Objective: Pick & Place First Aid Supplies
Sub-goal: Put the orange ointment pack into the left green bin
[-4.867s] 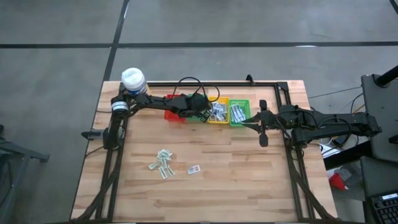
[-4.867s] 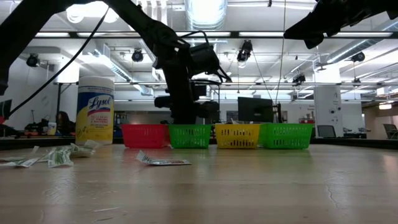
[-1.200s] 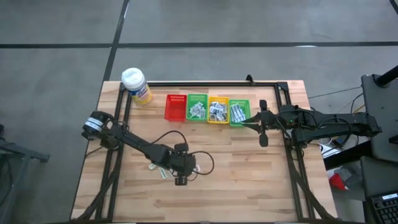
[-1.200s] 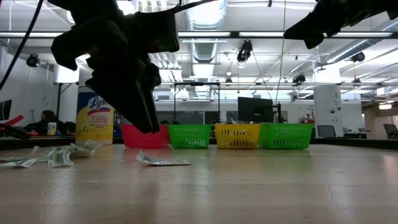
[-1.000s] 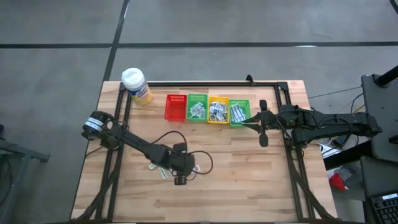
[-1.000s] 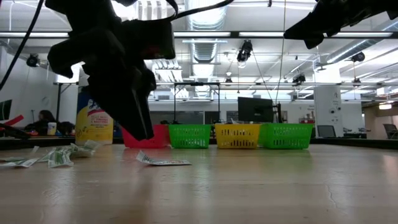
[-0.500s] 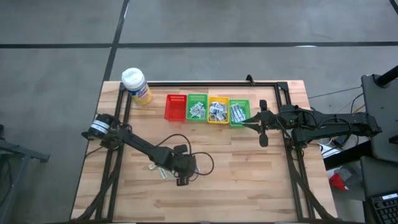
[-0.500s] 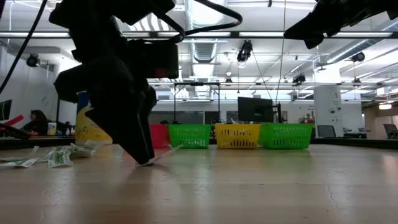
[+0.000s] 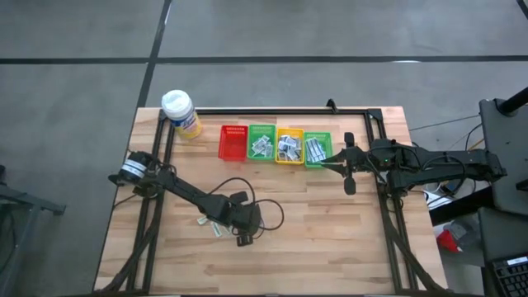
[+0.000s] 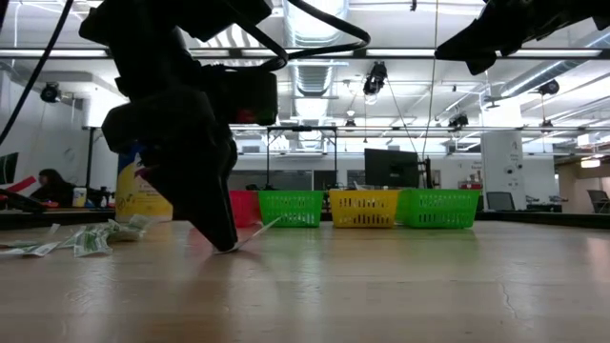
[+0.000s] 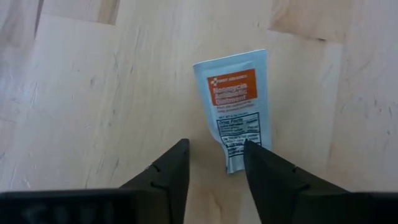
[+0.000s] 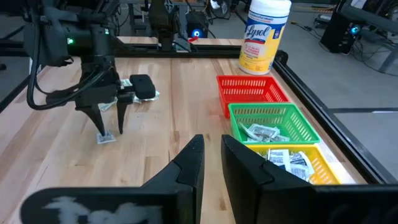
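Because the packet (image 11: 235, 114) lies flat and flimsy on the surface (image 9: 330, 239), the left gripper's (image 11: 214, 163) parted fingers — holding nothing — should pinch its near edge.

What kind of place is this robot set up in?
Probably a robotics lab or workshop: open ceiling ducting with strip lights overhead, a monitor on benches behind the table, and a bare concrete floor around it.
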